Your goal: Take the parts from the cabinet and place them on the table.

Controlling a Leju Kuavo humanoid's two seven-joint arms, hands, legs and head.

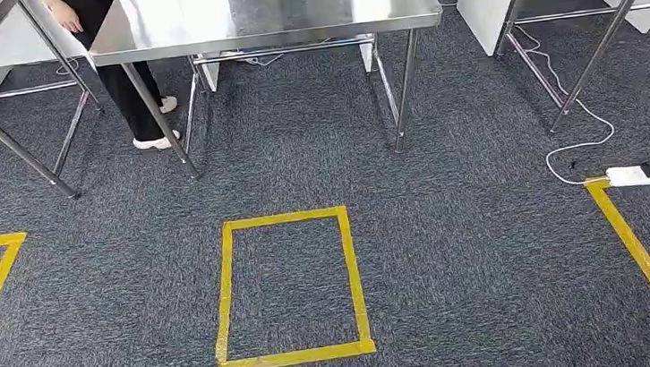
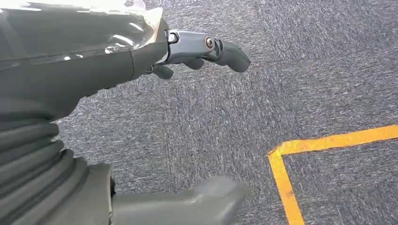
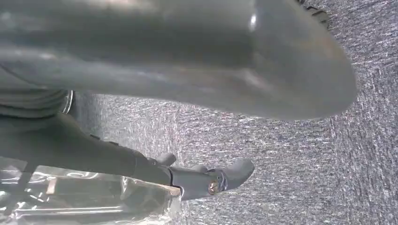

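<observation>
We are gripping crinkly plastic-bagged parts in the left hand (image 2: 187, 51) and right hand (image 3: 197, 180) — probably light, slippery — heading for the table (image 1: 260, 10).

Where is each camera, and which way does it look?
Head view: high on the robot, facing forward and down at steel table, yellow tape.
Left wrist view: behind the left hand, facing down at carpet; hand and clear plastic show.
Right wrist view: behind the right hand, facing down at carpet; hand, clear plastic.
Head and left wrist both see yellow tape.
</observation>
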